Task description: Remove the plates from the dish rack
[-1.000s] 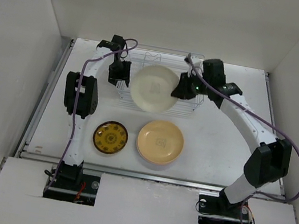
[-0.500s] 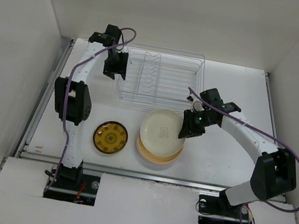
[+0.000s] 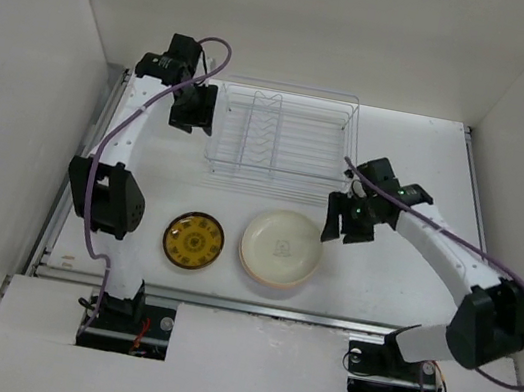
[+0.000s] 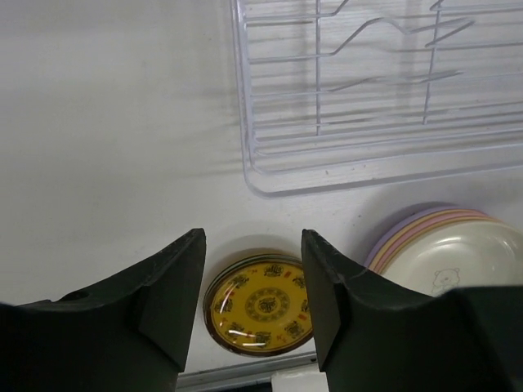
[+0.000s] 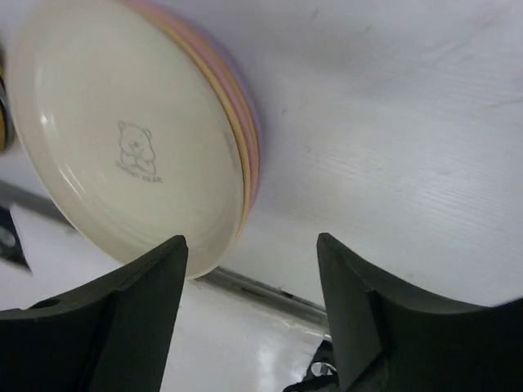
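The dish rack (image 3: 277, 138) (image 4: 376, 90) stands at the back of the table with no plates in it. A cream plate (image 3: 280, 247) (image 5: 122, 139) with a small bear print lies on top of a stack whose tan, pink and lavender rims (image 5: 248, 131) (image 4: 400, 233) show at the edge. Left of the stack lies a small amber-yellow plate (image 3: 194, 240) (image 4: 260, 306). My right gripper (image 3: 347, 221) (image 5: 251, 239) hangs open just right of the stack, holding nothing. By the rack's left end, my left gripper (image 3: 194, 111) (image 4: 252, 237) is open and empty.
The table's near metal edge (image 3: 263, 308) runs just in front of the plates. White walls close in the back and both sides. The right arm's elbow (image 3: 488, 327) sits at the near right.
My right gripper brought the cream plate from the rack down onto the stack, opened and let it go, then drew off to the right. The left arm swung further left, away from the rack.
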{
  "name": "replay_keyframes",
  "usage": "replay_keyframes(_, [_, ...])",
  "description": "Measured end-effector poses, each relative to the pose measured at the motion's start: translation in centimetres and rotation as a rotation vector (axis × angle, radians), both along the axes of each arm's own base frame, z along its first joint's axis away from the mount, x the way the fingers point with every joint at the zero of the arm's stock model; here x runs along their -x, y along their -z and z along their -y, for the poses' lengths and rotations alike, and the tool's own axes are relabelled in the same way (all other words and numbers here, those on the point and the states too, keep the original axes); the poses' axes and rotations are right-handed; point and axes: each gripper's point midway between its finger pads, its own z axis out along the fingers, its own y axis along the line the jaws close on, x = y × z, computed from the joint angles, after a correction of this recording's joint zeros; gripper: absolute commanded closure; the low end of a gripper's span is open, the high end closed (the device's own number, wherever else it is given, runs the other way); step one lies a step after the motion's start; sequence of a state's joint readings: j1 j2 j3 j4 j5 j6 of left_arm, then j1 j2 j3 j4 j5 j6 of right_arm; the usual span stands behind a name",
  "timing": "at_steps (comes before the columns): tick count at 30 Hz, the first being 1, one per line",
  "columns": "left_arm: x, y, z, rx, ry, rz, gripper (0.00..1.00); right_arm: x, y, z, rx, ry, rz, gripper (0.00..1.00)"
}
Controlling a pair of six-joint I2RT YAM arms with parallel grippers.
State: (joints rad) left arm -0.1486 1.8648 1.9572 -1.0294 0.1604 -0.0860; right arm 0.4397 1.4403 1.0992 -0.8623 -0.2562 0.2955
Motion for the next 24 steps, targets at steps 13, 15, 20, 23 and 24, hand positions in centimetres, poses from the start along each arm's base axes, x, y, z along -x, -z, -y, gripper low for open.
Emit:
replay_keyframes(13, [6.8,-9.0,-16.0,-0.316,-0.55,0.247,0.03,0.1,-26.6,19.7,0.204,1.016,1.042,0.01])
replay_keyframes(15, [8.3,-10.3,-17.5,-0.373,-0.617,0.279,0.0,2.0,-28.1,22.2,0.24,1.128,1.11,0.01])
replay_keyframes(20, [11.0,-11.1,-19.6,-0.476,-0.702,0.291,0.0,3.7,-29.0,24.9,0.351,1.258,1.153,0.01])
replay_keyframes(23, [12.0,-10.5,-20.1,-0.506,-0.715,0.272,0.0,3.9,-29.0,25.4,0.388,1.279,1.154,0.01])
replay_keyframes(24, [12.1,-10.4,-20.1,-0.51,-0.716,0.267,0.0,4.0,-29.0,25.5,0.397,1.282,1.154,0.01])
